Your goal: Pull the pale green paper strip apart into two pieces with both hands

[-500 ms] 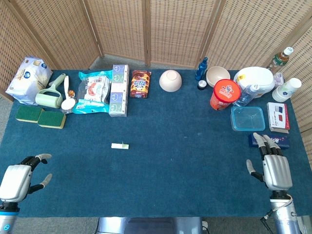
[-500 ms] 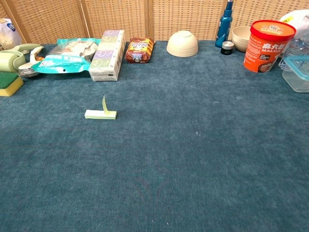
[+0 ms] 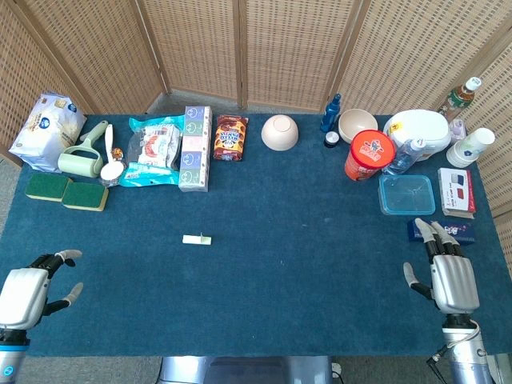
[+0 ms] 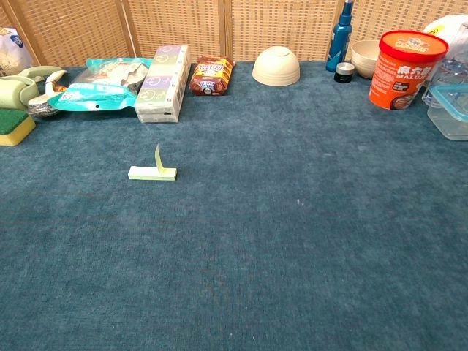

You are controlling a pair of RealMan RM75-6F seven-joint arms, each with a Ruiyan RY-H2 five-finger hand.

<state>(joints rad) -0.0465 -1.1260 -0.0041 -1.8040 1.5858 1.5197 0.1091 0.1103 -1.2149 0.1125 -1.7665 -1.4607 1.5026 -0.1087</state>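
Head view: the pale green paper strip (image 3: 196, 239) lies in one piece on the blue worktop (image 3: 304, 264), left of centre and well apart from both of your hands. Nothing of the task is done yet as far as the frames show; no tear is visible and neither hand touches the strip.

Your left hand (image 3: 28, 292) sits at the near left corner, fingers spread and holding nothing. Your right hand (image 3: 450, 276) sits at the near right edge, fingers extended and apart, also empty. The chest view shows neither hand.

Orientation: in the chest view the strip (image 4: 152, 172) runs left to right, long axis roughly parallel to the near edge of the worktop. Most of it lies flat, but one thin tab stands up from near its right end, tilted slightly. That raised tab looks like the easier pinch point; the flat part will likely be awkward to lift off the cloth.

Remaining, by my judgement: bring both hands in to the strip, pinch it at two places along its length, and pull outward along the long axis until it separates.
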